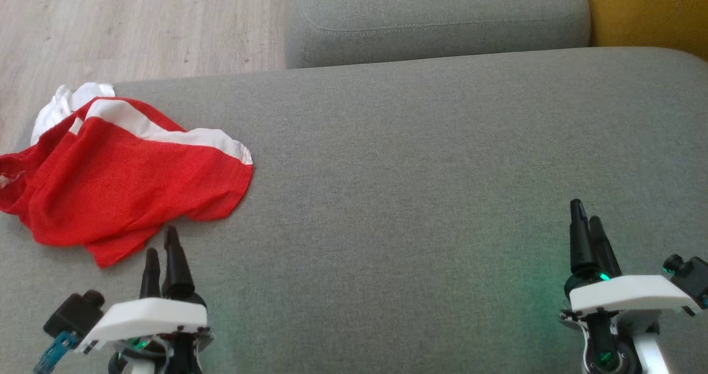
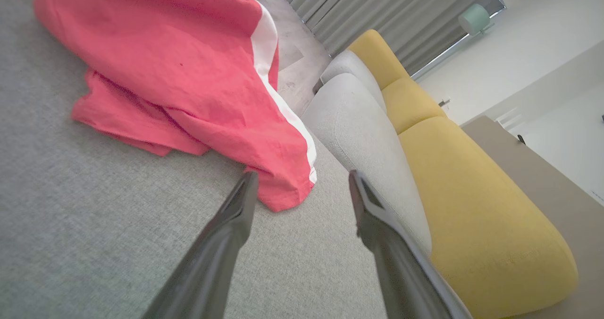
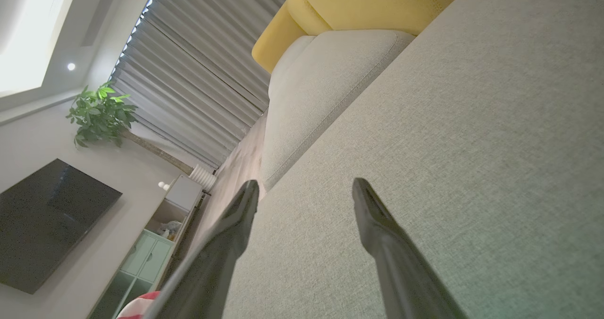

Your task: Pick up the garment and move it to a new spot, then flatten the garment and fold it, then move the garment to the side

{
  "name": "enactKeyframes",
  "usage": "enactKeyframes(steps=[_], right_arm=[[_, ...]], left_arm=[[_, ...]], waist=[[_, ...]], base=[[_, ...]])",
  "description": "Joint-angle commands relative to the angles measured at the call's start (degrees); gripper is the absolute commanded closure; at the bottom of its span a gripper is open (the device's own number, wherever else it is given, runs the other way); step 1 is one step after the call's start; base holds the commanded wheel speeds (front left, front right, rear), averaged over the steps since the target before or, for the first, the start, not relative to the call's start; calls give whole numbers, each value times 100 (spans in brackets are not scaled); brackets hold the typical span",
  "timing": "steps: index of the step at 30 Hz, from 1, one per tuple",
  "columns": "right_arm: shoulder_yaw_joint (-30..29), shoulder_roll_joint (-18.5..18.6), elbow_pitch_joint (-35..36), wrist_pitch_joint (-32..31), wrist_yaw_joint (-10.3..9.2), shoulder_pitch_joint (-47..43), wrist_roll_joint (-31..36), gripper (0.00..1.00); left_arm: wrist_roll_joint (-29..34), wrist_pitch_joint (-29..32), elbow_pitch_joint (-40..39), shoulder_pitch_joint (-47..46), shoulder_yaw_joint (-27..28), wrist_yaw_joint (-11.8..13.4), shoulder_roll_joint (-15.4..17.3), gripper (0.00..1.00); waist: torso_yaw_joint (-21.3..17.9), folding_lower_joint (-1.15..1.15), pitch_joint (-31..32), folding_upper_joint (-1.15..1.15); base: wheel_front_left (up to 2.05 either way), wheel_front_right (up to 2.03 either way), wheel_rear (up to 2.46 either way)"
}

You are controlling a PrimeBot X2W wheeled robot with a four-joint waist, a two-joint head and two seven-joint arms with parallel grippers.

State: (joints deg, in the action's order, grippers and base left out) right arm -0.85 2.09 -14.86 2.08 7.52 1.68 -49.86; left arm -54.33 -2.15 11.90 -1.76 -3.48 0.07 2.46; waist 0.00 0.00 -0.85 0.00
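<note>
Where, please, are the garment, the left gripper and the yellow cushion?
garment (image 1: 121,186): head view, middle of the red cloth.
left gripper (image 2: 302,175): left wrist view, midway between its fingertips.
yellow cushion (image 2: 472,205): left wrist view, its broad side.

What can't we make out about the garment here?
Head view: garment is crumpled; folds hide its lower layers, and the left edge crops it.
Left wrist view: the top edge crops it.
Right wrist view: a red sliver, cut by the bottom edge.
</note>
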Motion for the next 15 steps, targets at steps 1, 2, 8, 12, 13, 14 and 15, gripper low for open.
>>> enactKeyframes(steps=[1,2,8,12,13,14,15], right_arm=[[81,46,214,78,-1,152,189,0],[91,47,215,95,-1,147,265,0],[166,49,235,196,-2,141,773,0],[245,51,255,264,-2,142,1111,0],[265,52,263,281,-2,139,1194,0],[285,52,270,298,-2,136,1276,0],[306,52,276,315,-2,131,1357,0]], left_arm=[[186,-65,-235,-148,24,35,91,0],[266,-82,-242,-148,-11,64,105,0],[741,-184,-334,-157,-281,225,208,0],[1009,-252,-386,-152,-429,367,255,0],[1074,-269,-398,-152,-461,398,265,0],[1139,-286,-411,-152,-491,427,276,0],[1207,-303,-422,-153,-521,457,287,0]], waist=[[3,0,9,0],[5,0,15,0],[3,0,43,0],[-8,0,62,0],[-10,0,67,0],[-11,0,72,0],[-12,0,78,0]], base=[[0,0,0],[0,0,0],[0,0,0],[0,0,0],[0,0,0],[0,0,0],[0,0,0]])
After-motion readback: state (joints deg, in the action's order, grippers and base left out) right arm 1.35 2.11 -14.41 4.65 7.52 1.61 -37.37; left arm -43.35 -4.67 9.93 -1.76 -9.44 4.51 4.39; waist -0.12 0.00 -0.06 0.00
